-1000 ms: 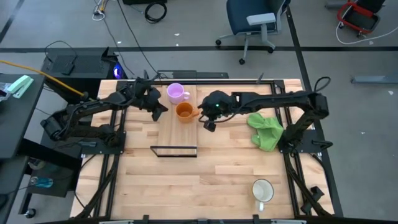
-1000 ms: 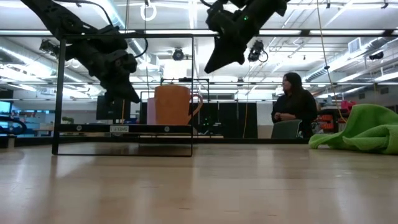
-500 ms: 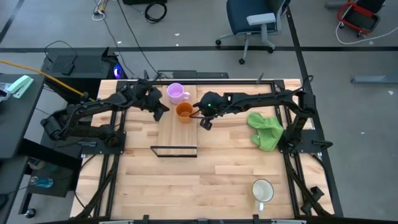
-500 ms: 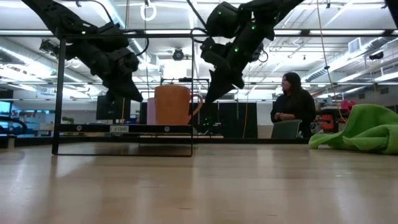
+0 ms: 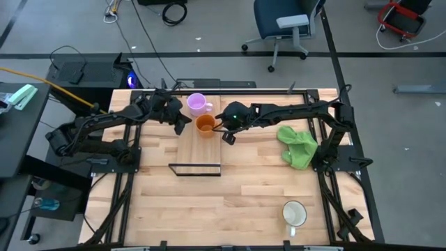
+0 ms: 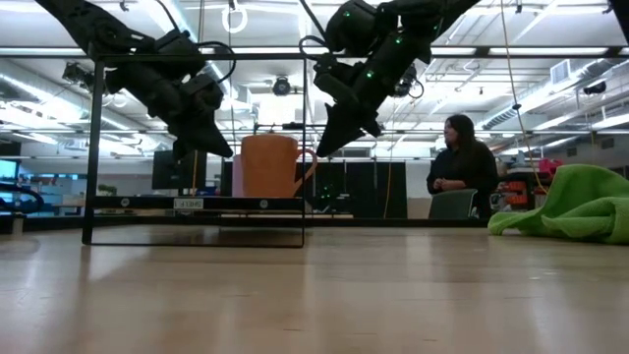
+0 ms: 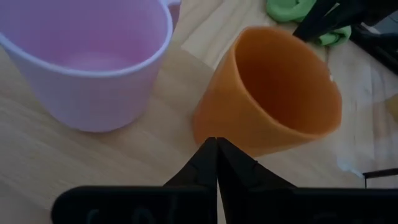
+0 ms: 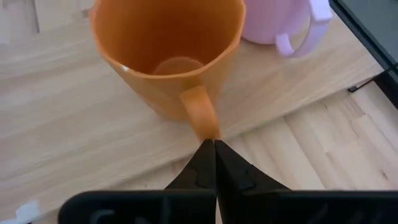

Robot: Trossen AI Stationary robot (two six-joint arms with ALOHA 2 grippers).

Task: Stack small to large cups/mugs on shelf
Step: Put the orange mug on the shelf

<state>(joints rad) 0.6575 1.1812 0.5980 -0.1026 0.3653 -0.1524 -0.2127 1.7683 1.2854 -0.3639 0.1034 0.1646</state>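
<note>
Lowered since a second ago, our right gripper [image 5: 227,137], fingers pressed together, now sits at the orange handled mug's [image 5: 205,125] handle on the narrow light-wood shelf [image 5: 197,150], upper centre; left gripper [image 5: 180,123], also closed, flanks opposite.

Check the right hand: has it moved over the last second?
Yes. In the low view the right hand has come down to right beside the orange mug on the shelf; its fingers are closed.

Both arms stretched inward, left gripper [image 5: 182,123] and right gripper [image 5: 226,136] (fingers pressed together) facing each other.
</note>
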